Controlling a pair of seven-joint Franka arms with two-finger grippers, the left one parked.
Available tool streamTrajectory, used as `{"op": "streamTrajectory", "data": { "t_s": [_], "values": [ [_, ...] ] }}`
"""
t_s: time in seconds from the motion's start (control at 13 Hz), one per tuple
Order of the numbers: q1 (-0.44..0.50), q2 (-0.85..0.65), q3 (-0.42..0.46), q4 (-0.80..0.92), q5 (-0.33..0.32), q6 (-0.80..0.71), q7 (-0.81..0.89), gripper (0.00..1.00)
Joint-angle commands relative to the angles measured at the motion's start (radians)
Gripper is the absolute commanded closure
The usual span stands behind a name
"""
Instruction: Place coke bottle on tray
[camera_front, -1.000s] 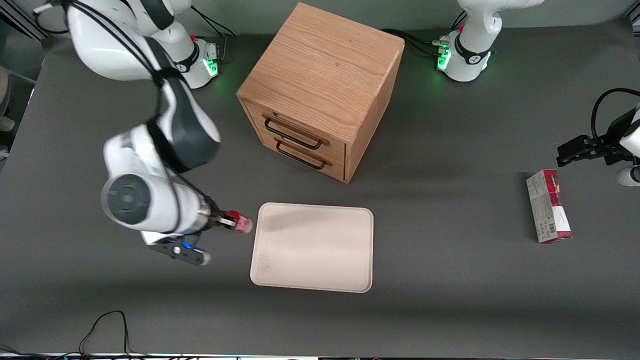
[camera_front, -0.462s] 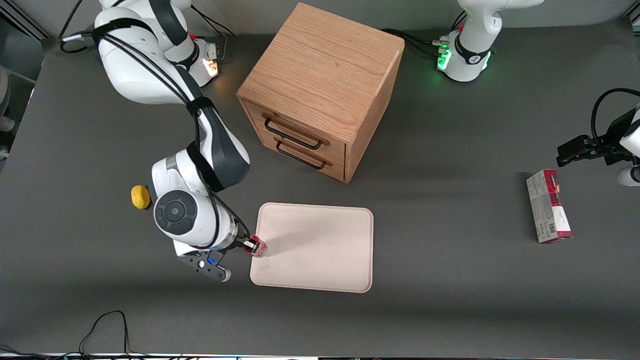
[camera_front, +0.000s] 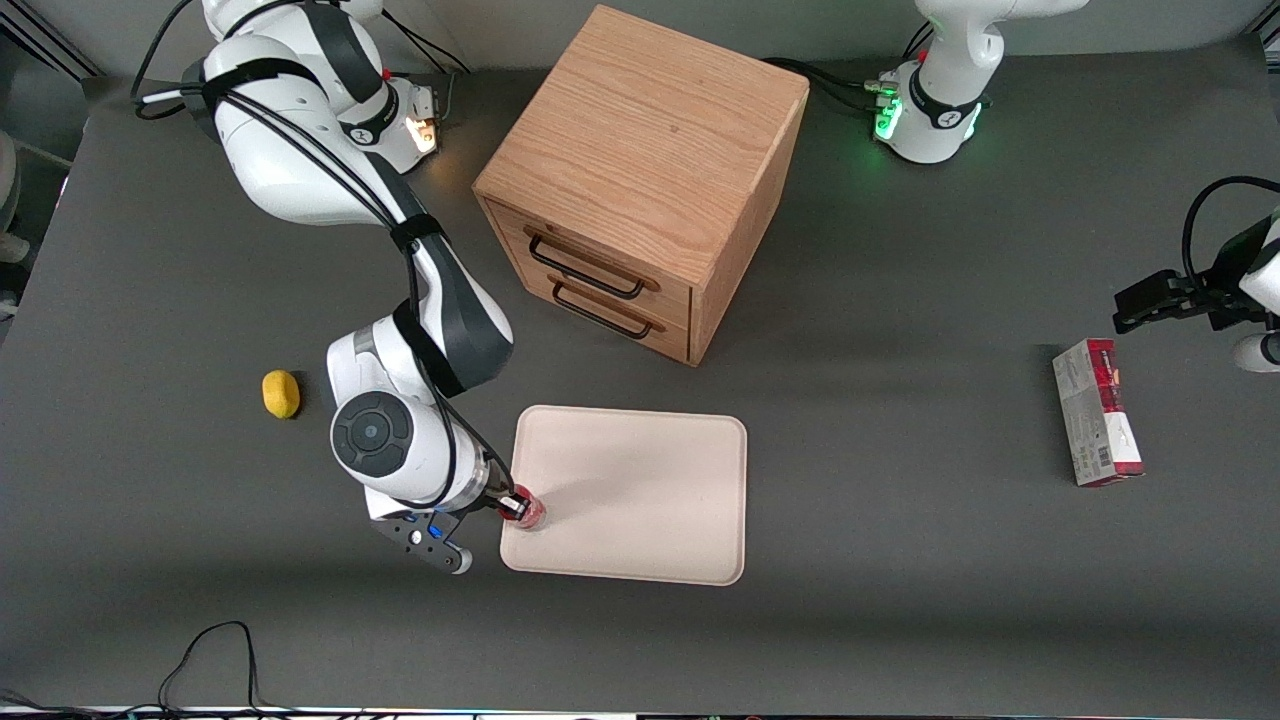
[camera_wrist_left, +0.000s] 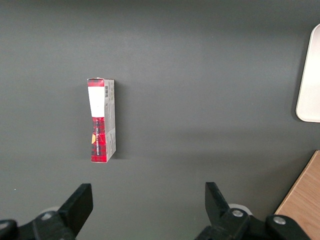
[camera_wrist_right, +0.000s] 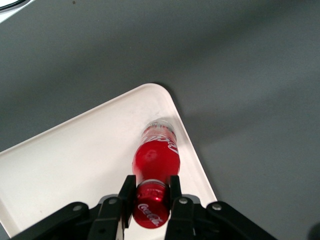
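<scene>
The gripper (camera_wrist_right: 151, 197) is clamping the coke bottle (camera_wrist_right: 155, 157) at the neck, just under the red cap, with 1 finger on either side. The bottle is hanging upright over the tray (camera_front: 640, 480), close to the corner of the tray that lies toward the working arm's end and nearer the front camera. In the front view the gripper (camera_front: 508, 503) is sitting just over that rim, with the coke bottle (camera_front: 528, 513) showing beside it.

Judgement: the placing step is in hand. The bottle is positioned over the tray, and the clear base is appearing to meet or nearly meet the tray floor; contact cannot be confirmed. The next move is calling for a short vertical lowering until the base seats flat, then a parting of the fingers and a straight lift clear of the cap. The position is close to the raised rim, so a base landing on the rim could tip the bottle.

Hidden or unclear: the working arm's wrist is covering most of the gripper in the front view. The tray (camera_wrist_right: 75, 155) is cut off in the right wrist view. The bottle's base is partly masked by its own body.

Also present: a wooden cabinet (camera_front: 640, 170) with 2 drawers, a yellow lemon (camera_front: 281, 393), and a red-and-grey carton (camera_front: 1097, 411).
</scene>
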Motion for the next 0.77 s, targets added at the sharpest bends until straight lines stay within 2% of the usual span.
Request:
{"op": "streamTrajectory", "data": {
  "t_s": [0.0, 0.08, 0.15, 0.23, 0.69],
  "values": [
    [0.024, 0.023, -0.006, 0.048, -0.028, 0.003, 0.036, 1.00],
    [0.024, 0.023, -0.006, 0.048, -0.029, 0.003, 0.036, 0.94],
    [0.027, 0.023, -0.006, 0.046, -0.035, 0.003, 0.039, 0.39],
    [0.036, 0.024, -0.006, 0.046, -0.064, 0.005, 0.041, 0.02],
    [0.036, 0.018, -0.005, 0.045, -0.072, 0.003, 0.047, 0.00]
  ]
}}
